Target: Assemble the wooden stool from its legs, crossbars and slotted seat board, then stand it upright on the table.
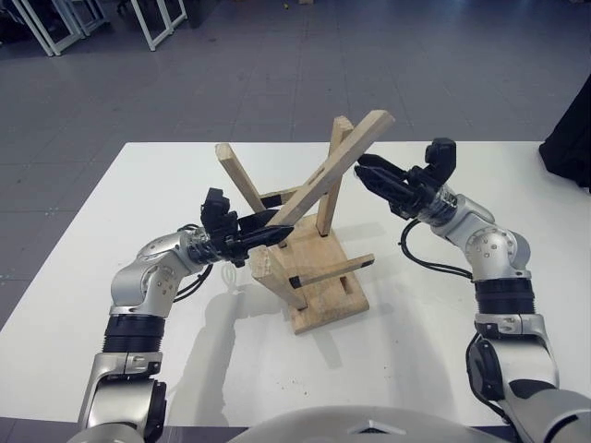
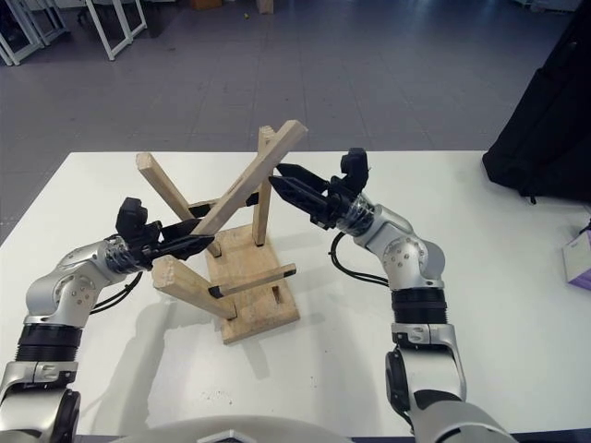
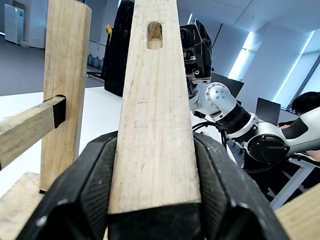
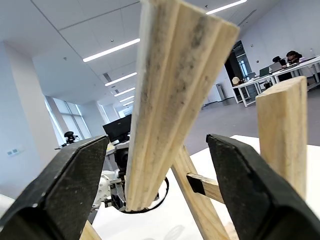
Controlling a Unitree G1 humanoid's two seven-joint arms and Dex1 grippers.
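The slotted seat board (image 1: 325, 293) lies flat on the white table (image 1: 138, 185) with three legs standing in it: a tilted one (image 1: 238, 175), an upright one (image 1: 331, 185) and a near one (image 1: 277, 273). A black-tipped crossbar (image 1: 331, 269) runs from the near leg over the board. My left gripper (image 1: 274, 231) is shut on the lower end of a loose leg (image 1: 337, 161), which slants up to the right; its slot (image 3: 154, 35) faces the wrist camera. My right gripper (image 1: 362, 166) is open, its fingertips just short of that leg's upper part (image 4: 170, 95).
Bare table top lies to the left, right and front of the stool. A black bag (image 2: 545, 92) stands on the floor past the table's right side, and a small purple box (image 2: 578, 258) sits at the right edge. White table frames (image 1: 152, 18) stand far behind.
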